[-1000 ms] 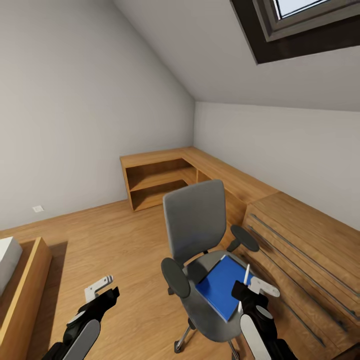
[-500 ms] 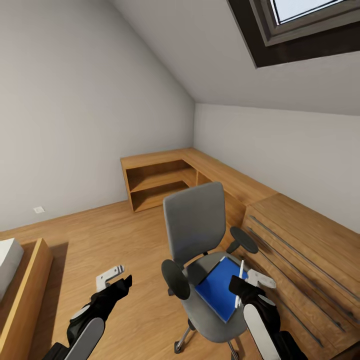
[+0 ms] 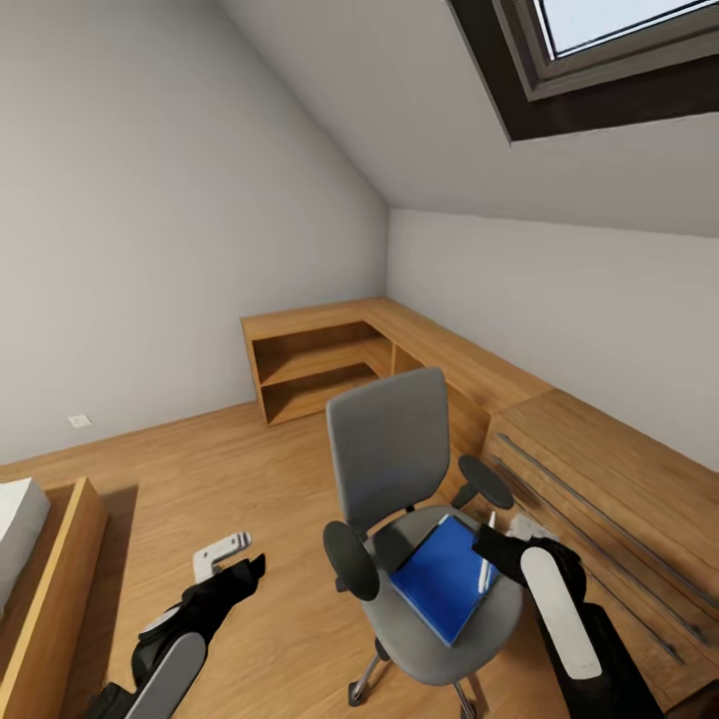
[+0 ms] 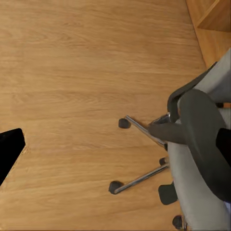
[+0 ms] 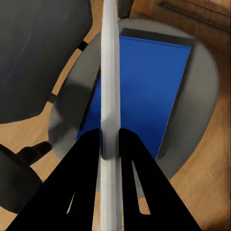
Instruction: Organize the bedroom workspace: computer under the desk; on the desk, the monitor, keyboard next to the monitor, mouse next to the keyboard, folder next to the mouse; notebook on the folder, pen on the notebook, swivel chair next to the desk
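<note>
Attic bedroom, wooden floor: thin bright blue folder (image 3: 439, 578) lay flat on grey swivel chair (image 3: 394, 469) seat. Right claw (image 5: 109, 144) clamped a slim white pen (image 5: 109, 77) above it. Folder looked light, stiff, slick; best pinched at an overhanging edge. Left claw (image 3: 232, 555): opening couldn't be told.

One swivel chair (image 3: 399, 479) stands on the wooden floor (image 3: 260, 469), with two black oval armrests (image 3: 352, 561) — one at each side of the seat. On the seat lies one blue folder (image 3: 439, 577). One slim white pen (image 5: 109, 96) is pinched in the right hand (image 3: 491, 551); the right wrist view shows it between that hand's two black fingers (image 5: 86, 163). There are two hands in all, the left hand (image 3: 232, 564) being the other. In the left wrist view four casters (image 4: 124, 123) of the chair's chrome base can be counted — the others are hidden by the seat. One corner run of light wooden low shelving (image 3: 330, 359) lines the walls, one skylight (image 3: 599, 50) sits in the sloped ceiling, and one wall socket (image 3: 78, 420) shows low on the wall.
</note>
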You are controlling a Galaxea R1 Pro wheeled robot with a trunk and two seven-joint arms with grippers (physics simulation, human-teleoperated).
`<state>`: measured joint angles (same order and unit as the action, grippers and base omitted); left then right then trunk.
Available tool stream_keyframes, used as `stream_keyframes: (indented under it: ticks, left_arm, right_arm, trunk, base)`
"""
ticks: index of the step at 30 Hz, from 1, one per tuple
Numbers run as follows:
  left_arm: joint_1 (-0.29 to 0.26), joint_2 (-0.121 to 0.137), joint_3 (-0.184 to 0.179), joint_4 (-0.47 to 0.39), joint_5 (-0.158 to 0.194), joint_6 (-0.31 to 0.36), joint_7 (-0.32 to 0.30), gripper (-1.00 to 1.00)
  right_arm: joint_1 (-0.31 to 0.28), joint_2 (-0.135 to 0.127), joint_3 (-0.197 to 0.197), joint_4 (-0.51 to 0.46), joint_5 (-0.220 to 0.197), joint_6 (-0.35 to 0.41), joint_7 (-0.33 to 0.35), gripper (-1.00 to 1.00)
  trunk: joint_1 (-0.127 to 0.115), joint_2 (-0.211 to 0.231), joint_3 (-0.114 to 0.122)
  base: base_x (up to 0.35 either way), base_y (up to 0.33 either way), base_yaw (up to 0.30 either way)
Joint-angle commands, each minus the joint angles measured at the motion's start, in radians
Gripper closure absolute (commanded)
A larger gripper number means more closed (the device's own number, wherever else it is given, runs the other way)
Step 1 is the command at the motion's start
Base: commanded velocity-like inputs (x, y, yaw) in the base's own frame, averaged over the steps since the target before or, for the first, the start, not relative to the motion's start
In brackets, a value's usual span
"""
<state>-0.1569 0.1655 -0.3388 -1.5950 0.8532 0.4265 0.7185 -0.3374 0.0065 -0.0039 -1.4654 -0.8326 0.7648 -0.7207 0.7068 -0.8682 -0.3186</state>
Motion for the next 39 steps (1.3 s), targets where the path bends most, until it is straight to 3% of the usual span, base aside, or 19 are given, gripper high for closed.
stream_keyframes:
  ticks: [1,6,8,10,11,14,15,17,23,28,34,39]
  left_arm:
    - [-0.001,0.019,-0.004,-0.002,0.008,0.001,0.008,-1.00]
    - [-0.001,0.042,-0.022,-0.001,0.011,0.001,0.009,-1.00]
    - [-0.001,0.045,-0.050,0.000,0.010,0.000,0.010,-1.00]
    - [-0.001,0.044,-0.085,0.001,0.009,0.000,0.011,-1.00]
    - [-0.001,0.022,-0.154,0.018,0.009,-0.001,0.013,-1.00]
    - [-0.001,-0.045,-0.162,0.093,0.006,0.002,0.012,-1.00]
    - [-0.001,-0.060,-0.163,0.110,-0.014,0.002,0.010,-1.00]
    - [-0.001,-0.063,-0.165,0.108,-0.036,0.000,0.009,-1.00]
    - [-0.001,-0.065,-0.170,0.102,-0.053,-0.005,0.009,-1.00]
    - [-0.001,-0.066,-0.210,0.101,-0.055,-0.007,0.012,-1.00]
    - [-0.001,-0.066,-0.218,0.101,-0.055,-0.008,0.013,-1.00]
    - [-0.001,-0.066,-0.218,0.101,-0.055,-0.008,0.013,-1.00]
  right_arm:
    - [-0.002,-0.011,-0.006,-0.002,-0.013,0.002,-0.012,1.00]
    - [-0.003,-0.067,-0.018,-0.008,-0.017,0.009,-0.014,1.00]
    - [-0.003,-0.108,-0.040,-0.010,-0.021,0.013,-0.014,1.00]
    - [-0.003,-0.124,-0.065,-0.011,-0.022,0.021,-0.014,1.00]
    - [-0.003,-0.134,-0.131,-0.013,-0.023,0.067,-0.013,1.00]
    - [-0.003,-0.139,-0.170,-0.013,-0.019,0.076,-0.013,1.00]
    - [-0.003,-0.172,-0.182,-0.010,-0.020,0.078,-0.012,1.00]
    - [-0.003,-0.189,-0.186,-0.007,-0.021,0.079,-0.012,1.00]
    - [-0.003,-0.199,-0.186,-0.006,-0.020,0.079,-0.013,1.00]
    - [-0.003,-0.200,-0.185,-0.006,-0.019,0.079,-0.013,1.00]
    - [-0.003,-0.200,-0.185,-0.006,-0.019,0.079,-0.014,1.00]
    - [-0.003,-0.200,-0.185,-0.006,-0.018,0.079,-0.014,1.00]
  trunk:
    - [-0.004,0.006,0.002]
    - [-0.023,0.041,0.018]
    - [-0.031,0.055,0.024]
    - [-0.038,0.069,0.030]
    - [-0.042,0.076,0.033]
    - [-0.054,0.097,0.044]
    - [-0.057,0.104,0.048]
    - [-0.065,0.118,0.055]
    - [-0.088,0.160,0.076]
    - [-0.107,0.195,0.095]
    - [-0.130,0.237,0.116]
    - [-0.130,0.237,0.119]
  base:
    - [0.000,0.000,0.000]
    - [0.000,0.000,-0.093]
    - [0.000,0.000,-0.227]
    - [0.000,0.000,-0.247]
    - [0.000,0.000,-0.260]
    - [0.000,0.000,-0.261]
    - [0.000,0.000,-0.262]
    - [0.000,0.000,-0.262]
    - [0.000,0.000,-0.262]
    - [0.000,0.000,-0.262]
    - [0.000,0.000,-0.262]
    - [0.000,0.000,-0.262]
